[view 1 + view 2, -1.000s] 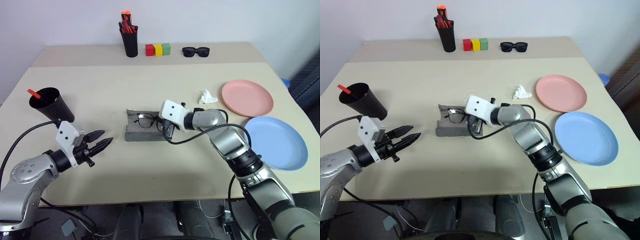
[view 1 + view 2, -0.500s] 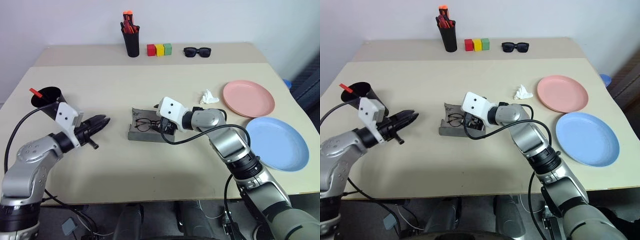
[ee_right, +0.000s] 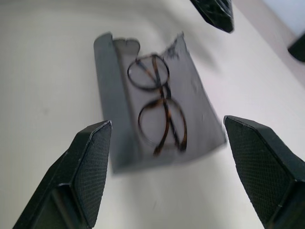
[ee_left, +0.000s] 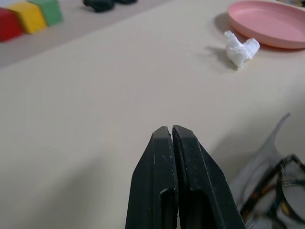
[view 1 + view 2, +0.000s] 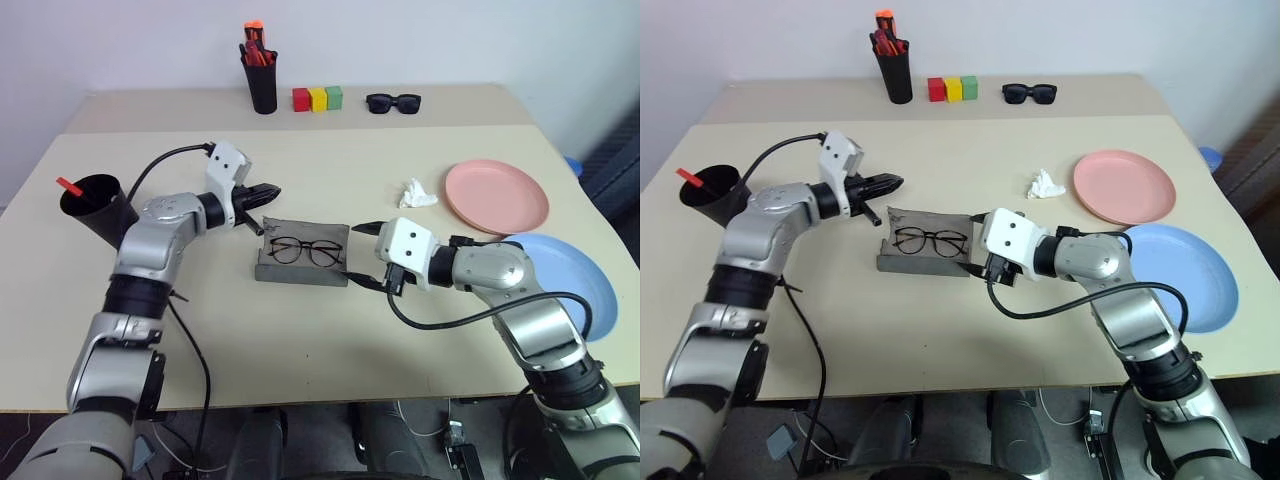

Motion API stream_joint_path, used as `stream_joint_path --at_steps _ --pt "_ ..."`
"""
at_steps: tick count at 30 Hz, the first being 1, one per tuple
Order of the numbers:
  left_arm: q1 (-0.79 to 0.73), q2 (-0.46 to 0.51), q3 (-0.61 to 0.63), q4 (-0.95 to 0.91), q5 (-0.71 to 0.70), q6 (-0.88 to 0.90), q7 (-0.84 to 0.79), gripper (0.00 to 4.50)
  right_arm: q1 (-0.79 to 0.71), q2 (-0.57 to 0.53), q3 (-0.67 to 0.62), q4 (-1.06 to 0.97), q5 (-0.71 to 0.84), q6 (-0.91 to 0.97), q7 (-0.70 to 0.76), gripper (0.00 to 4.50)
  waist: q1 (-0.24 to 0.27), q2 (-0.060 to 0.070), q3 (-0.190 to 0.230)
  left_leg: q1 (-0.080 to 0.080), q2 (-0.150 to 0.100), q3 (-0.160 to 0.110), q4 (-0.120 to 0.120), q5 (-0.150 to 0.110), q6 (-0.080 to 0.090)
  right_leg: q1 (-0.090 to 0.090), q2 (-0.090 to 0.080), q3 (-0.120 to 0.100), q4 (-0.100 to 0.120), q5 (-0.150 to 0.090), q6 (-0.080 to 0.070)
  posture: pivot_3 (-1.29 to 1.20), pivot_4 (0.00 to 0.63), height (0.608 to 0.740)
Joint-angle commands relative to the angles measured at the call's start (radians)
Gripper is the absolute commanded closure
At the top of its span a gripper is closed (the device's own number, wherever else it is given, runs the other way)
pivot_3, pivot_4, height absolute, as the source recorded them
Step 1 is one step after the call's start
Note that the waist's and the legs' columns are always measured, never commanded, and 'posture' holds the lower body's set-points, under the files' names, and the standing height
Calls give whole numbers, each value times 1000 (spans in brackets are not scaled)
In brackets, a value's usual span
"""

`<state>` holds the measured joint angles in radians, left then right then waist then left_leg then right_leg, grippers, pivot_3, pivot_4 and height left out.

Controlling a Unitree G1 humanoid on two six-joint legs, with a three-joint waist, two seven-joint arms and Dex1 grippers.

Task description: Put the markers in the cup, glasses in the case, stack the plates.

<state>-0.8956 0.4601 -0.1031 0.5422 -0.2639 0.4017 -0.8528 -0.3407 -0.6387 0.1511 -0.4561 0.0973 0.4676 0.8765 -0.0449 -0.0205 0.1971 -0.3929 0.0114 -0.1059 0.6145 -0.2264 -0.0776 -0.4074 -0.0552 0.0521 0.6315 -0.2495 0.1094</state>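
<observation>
Since a second ago, the right gripper (image 5: 362, 254) has let go and backed off; its fingers spread, it faces the glasses (image 5: 305, 250) lying in the open case (image 5: 300, 270). Left gripper (image 5: 268, 193), pinched together, hovers just beyond the case.

Case (image 3: 157, 119): grey, felt-like, lying open on the pale table (image 3: 43, 71), lid flap spread flat, one long wall raised along the side.

Glasses (image 3: 159, 107): thin dark frame with a tortoise tint, clear lenses, lying inside the case, lengthwise along it, lenses flat against the lining.

Right gripper (image 3: 167, 176): two black textured fingers (image 3: 90, 162) set wide apart, nothing between them. They flank the near end of the case without touching it.

Left gripper (image 3: 214, 12): black tip visible past the case's far end, above the table, apart from the case.
</observation>
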Motion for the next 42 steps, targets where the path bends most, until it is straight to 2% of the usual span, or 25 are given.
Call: stream_joint_path --at_steps 1,6,11,15,26,30,35,42 --pt "-93 -14 -40 143 60 -69 -97 4454 62 -35 -81 -93 48 4 -3 693 -2 0 0 0 0 0 0 0 0 0 0 0 0 0 0 0 150 740" --pt "-195 -42 -98 334 123 -113 -266 4454 167 -56 -142 -190 103 55 -30 693 0 0 0 0 0 0 0 0 0 0 1 0 0 -1 1 0 150 740" --pt "-181 -29 -126 375 174 -192 -378 4454 172 -50 -141 -205 101 66 -69 693 1 0 0 0 0 0 0 0 0 0 1 1 0 -1 0 0 150 740" --pt "-139 -3 -114 308 166 -186 -464 4454 169 -51 -135 -202 102 65 -84 693 1 0 0 0 0 0 0 0 0 0 1 1 0 -1 1 0 150 740" --pt "196 131 -94 -254 111 -47 -489 4454 100 -62 -120 -84 67 33 -102 693 2 0 0 0 1 -1 0 0 0 1 1 1 1 -1 0 0 150 740" --pt "277 149 -56 -376 81 -45 -442 4454 53 -90 -128 6 31 74 -128 693 5 0 0 1 1 -1 0 0 0 1 0 1 1 -1 0 0 150 740" --pt "357 93 109 -516 -56 17 -289 4454 -48 -149 -110 270 -139 79 -263 693 5 1 0 0 1 0 1 0 0 1 0 1 1 -1 0 0 150 740" --pt "502 93 164 -778 -156 133 -168 4454 -228 -118 -27 735 -300 -79 -407 693 -3 2 1 2 1 1 -1 0 0 0 0 1 1 0 0 0 150 740"
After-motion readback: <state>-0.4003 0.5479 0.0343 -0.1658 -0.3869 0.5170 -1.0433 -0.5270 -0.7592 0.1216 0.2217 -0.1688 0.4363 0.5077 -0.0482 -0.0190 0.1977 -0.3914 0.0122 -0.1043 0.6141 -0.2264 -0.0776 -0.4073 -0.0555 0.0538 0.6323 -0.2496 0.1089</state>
